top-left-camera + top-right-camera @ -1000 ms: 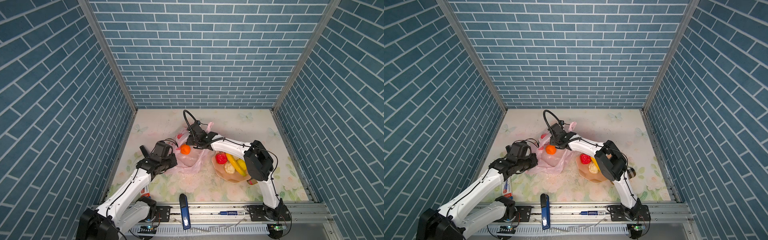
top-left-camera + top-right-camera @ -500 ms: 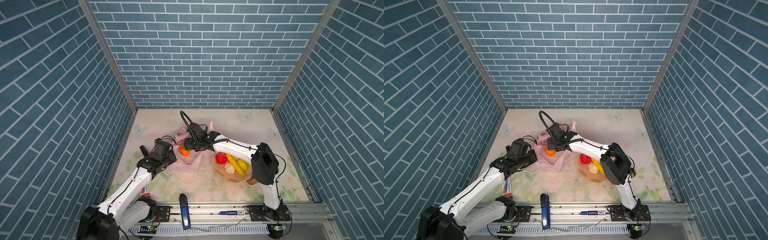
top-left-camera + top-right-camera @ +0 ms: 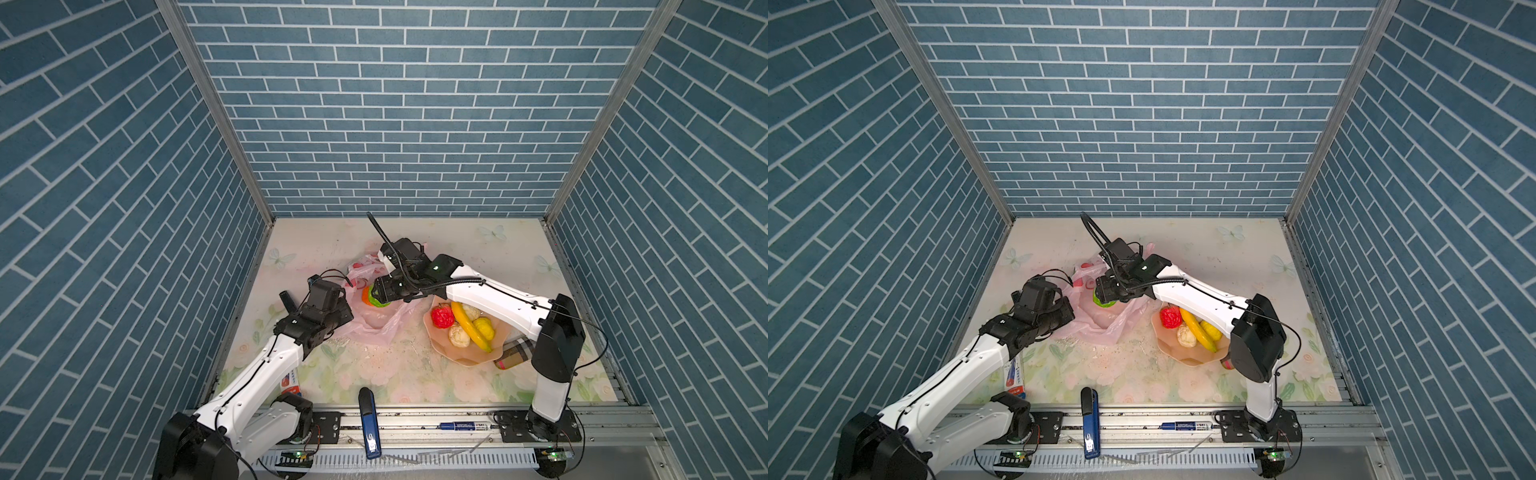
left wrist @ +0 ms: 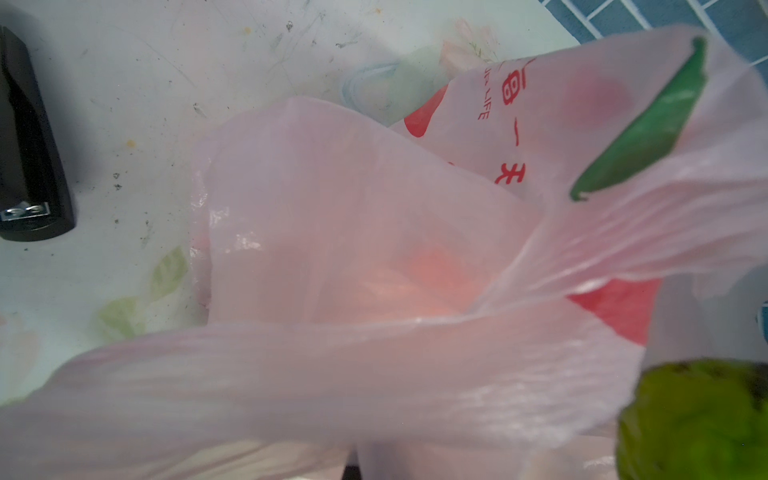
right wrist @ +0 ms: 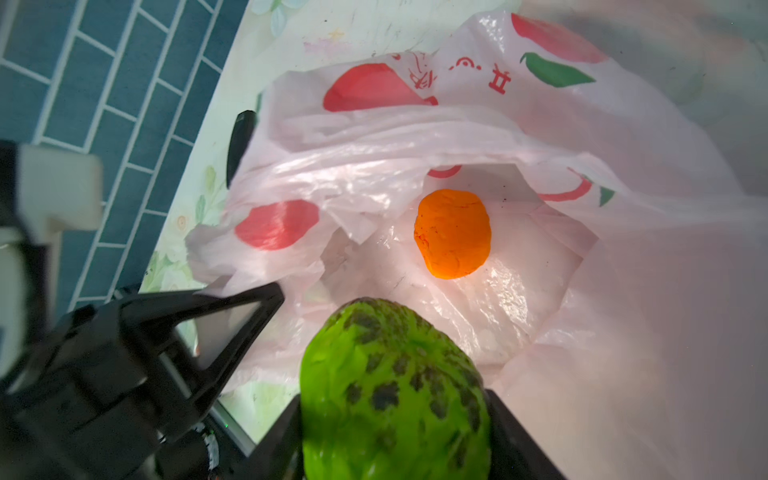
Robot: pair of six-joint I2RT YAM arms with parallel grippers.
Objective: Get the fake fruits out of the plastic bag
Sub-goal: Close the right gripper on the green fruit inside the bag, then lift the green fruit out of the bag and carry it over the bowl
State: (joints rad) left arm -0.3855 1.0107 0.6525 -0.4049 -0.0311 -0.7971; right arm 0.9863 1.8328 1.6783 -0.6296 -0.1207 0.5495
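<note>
The pink plastic bag (image 3: 376, 326) (image 3: 1100, 326) lies open left of centre on the table. My right gripper (image 3: 379, 292) (image 3: 1105, 292) (image 5: 395, 415) hovers over its mouth, shut on a knobbly green fake fruit (image 5: 395, 390) (image 3: 377, 301) (image 3: 1103, 301) (image 4: 698, 419). An orange fruit (image 5: 453, 232) (image 3: 365, 294) rests inside the bag. My left gripper (image 3: 344, 316) (image 3: 1068, 316) is shut on the bag's near-left rim; bag film (image 4: 353, 208) hides its jaws. A red ball (image 3: 441, 318), banana (image 3: 469, 330), yellow ball (image 3: 485, 328) and two cream balls (image 3: 459, 336) sit on the peach plate (image 3: 473, 358).
A blue stapler (image 3: 369, 419) and a pen (image 3: 461, 425) lie at the front rail. A checked cylinder (image 3: 514, 353) rests beside the plate, under the right arm. A small black object (image 3: 286, 301) (image 4: 29, 145) stands left of the bag. A red-and-white tube (image 3: 291, 380) lies beneath the left arm.
My right gripper has risen over the bag mouth, and the green fruit now shows in its jaws above the orange one. The left gripper still grips the bag's rim.
</note>
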